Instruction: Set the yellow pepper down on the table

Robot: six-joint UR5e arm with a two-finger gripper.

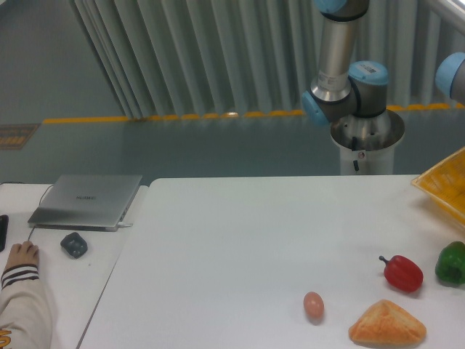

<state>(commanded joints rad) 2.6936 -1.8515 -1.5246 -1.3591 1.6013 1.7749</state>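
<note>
The yellow pepper is out of view. The white table (pixel 240 247) fills the middle and right of the view. Only the arm's base and lower joints (pixel 347 94) show behind the table's far edge; the arm runs out of the frame at the top and right. The gripper is not in view.
A red pepper (pixel 402 273), a green pepper (pixel 452 263), a bread piece (pixel 387 324) and an egg (pixel 313 305) lie at the front right. A yellow basket (pixel 445 184) sits at the right edge. A side desk at left holds a grey laptop (pixel 87 200), a mouse (pixel 73 244) and a person's hand (pixel 22 254).
</note>
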